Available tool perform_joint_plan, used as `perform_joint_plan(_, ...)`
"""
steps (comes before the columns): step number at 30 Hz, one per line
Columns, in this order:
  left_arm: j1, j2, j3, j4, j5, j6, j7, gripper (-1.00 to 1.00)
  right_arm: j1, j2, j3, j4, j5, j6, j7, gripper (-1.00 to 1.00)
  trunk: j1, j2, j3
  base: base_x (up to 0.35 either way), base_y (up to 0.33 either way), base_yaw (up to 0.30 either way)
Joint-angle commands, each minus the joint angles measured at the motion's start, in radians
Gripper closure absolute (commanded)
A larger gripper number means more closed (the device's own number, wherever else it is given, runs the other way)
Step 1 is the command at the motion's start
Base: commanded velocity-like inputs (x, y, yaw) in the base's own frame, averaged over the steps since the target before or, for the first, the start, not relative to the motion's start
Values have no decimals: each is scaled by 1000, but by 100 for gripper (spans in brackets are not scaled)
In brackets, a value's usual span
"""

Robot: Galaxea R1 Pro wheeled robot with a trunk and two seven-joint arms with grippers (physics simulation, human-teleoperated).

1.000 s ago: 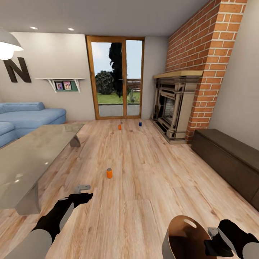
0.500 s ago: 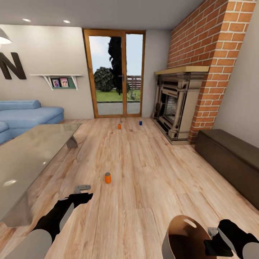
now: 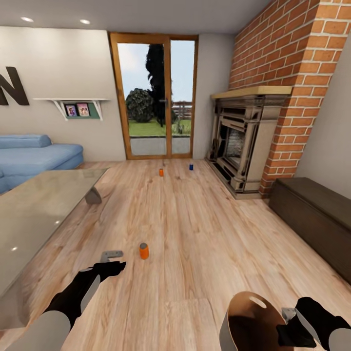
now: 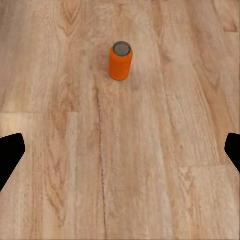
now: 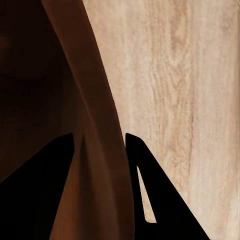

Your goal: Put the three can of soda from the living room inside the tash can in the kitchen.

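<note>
— Holding what, down at your right?

— My right claw (image 3: 291, 325) is clamped on the bin's (image 3: 248, 321) rim, one finger inside the brown wall and one outside, as the right wrist view shows. I carry it along, I'd judge, so the cans can be dropped in where they stand rather than ferried one at a time.

— And the left?

— My left claw (image 3: 113, 261) hangs low over the floor (image 3: 195, 229), spread wide and empty; in the left wrist view the fingertips sit at either edge with bare planks between. That suits a reach for the near orange can (image 3: 144, 251), upright just beyond it.

— The other two?

— Well apart from that one, near the glass doors (image 3: 153, 95): a second orange can (image 3: 161, 172) and the blue can (image 3: 191, 166), both standing, the blue one nearer the fireplace (image 3: 241, 141). The glass worktop (image 3: 34, 219) lies at my left, the sofa (image 3: 34, 156) behind it.

— So nothing binned?

— What I see of the bin's inside looks empty.
</note>
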Motion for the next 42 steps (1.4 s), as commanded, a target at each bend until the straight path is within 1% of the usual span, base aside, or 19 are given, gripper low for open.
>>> perform_joint_plan(1, 0, 0, 0, 0, 0, 0, 0, -100, 0, 0, -3, 0, -17, 3, 0, 100, 0, 0, 0, 325, 0, 0)
perform_joint_plan(33, 0, 0, -1, 0, 0, 0, 0, -100, 0, 1, -2, 0, -17, 3, 0, 100, 0, 0, 0, 325, 0, 0)
perform_joint_plan(35, 0, 0, -4, 0, 0, 0, 0, -100, 0, 1, -2, 0, -17, 3, 0, 100, 0, 0, 0, 325, 0, 0)
perform_joint_plan(37, 0, 0, -17, -1, 0, 0, 0, -100, 0, 2, -2, 0, -17, 3, 0, 100, 0, 0, 0, 325, -7, 0)
perform_joint_plan(42, 0, 0, -20, 0, 0, 1, 0, -100, 0, 2, -2, 0, -16, 3, 0, 100, 0, 0, 0, 322, -57, 0)
